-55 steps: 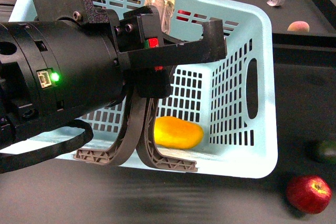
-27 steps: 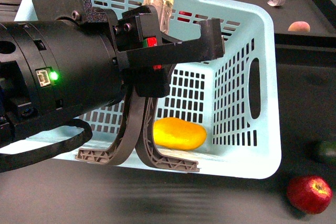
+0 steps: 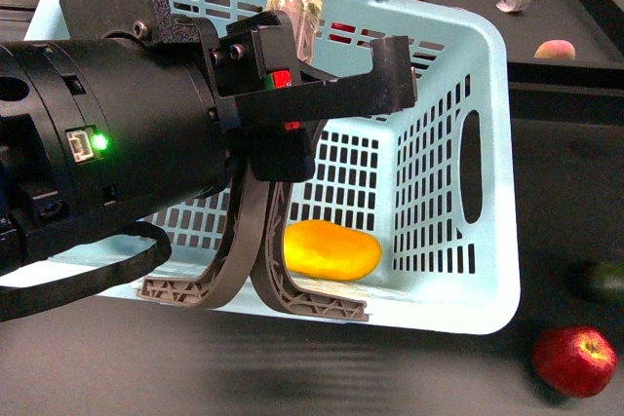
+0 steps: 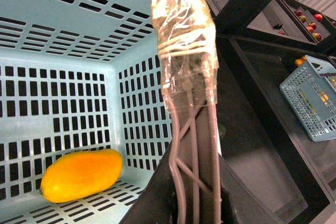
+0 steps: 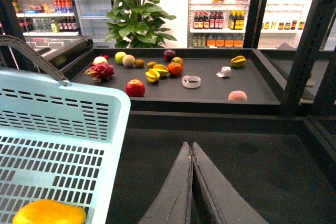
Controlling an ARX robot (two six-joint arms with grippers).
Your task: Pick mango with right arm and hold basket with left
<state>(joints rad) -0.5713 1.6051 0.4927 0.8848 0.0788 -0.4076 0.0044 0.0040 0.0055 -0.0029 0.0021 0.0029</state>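
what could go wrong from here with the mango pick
The right gripper sits outside the basket with jaws shut; reaching for the mango it could clip the wall or the handles. The left gripper grips only the handles, so the basket might swing and the mango roll.

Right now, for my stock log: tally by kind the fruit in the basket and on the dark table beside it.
Mango: 1, in the basket
Red apple: 1, on the table
Dark green fruit: 1, at the frame edge
Total: 3
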